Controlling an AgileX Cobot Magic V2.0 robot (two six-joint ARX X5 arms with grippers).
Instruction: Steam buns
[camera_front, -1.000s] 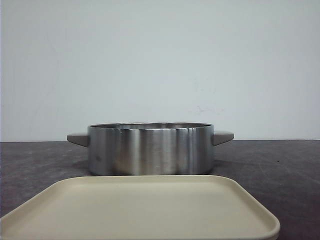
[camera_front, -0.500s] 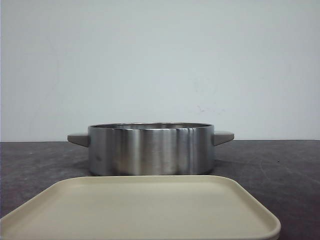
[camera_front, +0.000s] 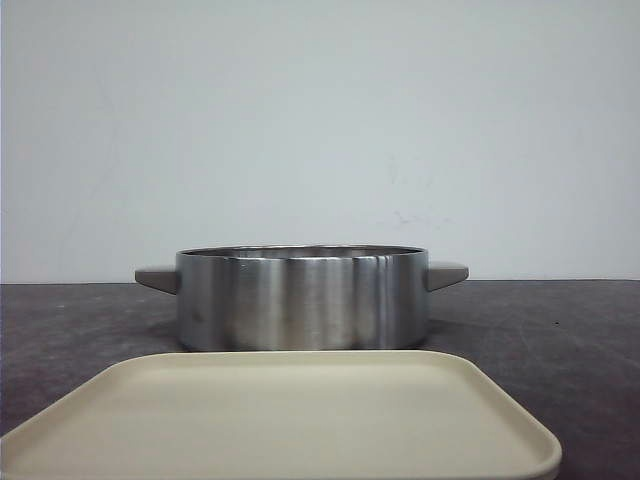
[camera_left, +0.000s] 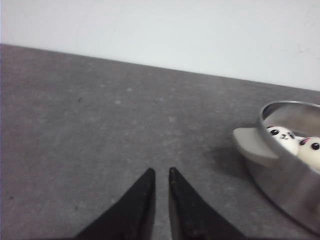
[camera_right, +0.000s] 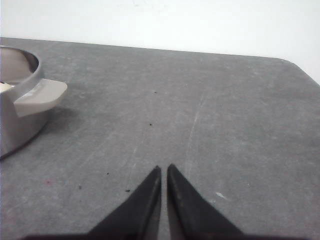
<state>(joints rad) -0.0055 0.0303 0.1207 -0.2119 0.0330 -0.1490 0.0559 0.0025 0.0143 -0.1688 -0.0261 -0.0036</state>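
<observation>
A steel pot (camera_front: 300, 298) with grey side handles stands mid-table behind a beige tray (camera_front: 280, 420). In the left wrist view two white panda buns (camera_left: 283, 138) (camera_left: 311, 151) lie inside the pot (camera_left: 280, 185); other buns are hidden. The pot's edge and handle also show in the right wrist view (camera_right: 20, 117). My left gripper (camera_left: 160, 172) is shut and empty over bare table, to the left of the pot. My right gripper (camera_right: 164, 169) is shut and empty over bare table, to the right of the pot. Neither gripper shows in the front view.
The beige tray holds nothing that I can see. The dark grey tabletop (camera_right: 200, 110) ends at a pale wall behind; its far right corner (camera_right: 295, 65) shows in the right wrist view.
</observation>
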